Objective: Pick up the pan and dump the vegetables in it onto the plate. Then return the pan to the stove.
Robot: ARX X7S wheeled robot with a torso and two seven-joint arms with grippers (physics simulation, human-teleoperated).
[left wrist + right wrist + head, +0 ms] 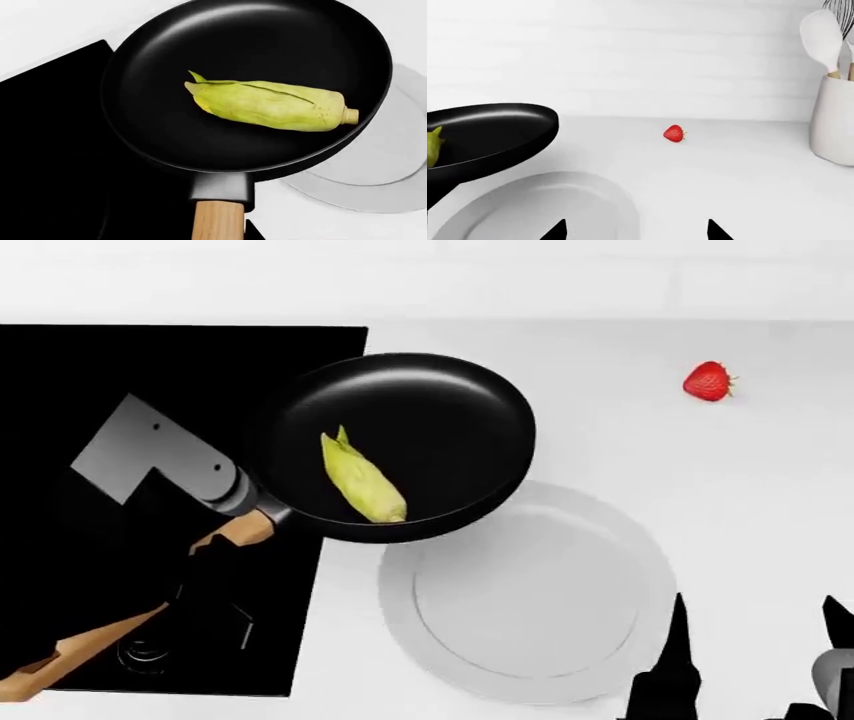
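One pan, held by its handle in the left gripper, whose fingers' state I cannot tell, hangs over the stove edge and the rim of one plate; one corn lies in it. The right gripper is spread, holding nothing; one strawberry sits on the white counter; a utensil crock stands by the white wall.

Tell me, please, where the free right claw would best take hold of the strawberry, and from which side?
Probably around its red body, coming straight down from above. The strawberry lies alone on the white counter, well clear of the plate and pan, so nothing blocks a vertical approach. The right claw is open.
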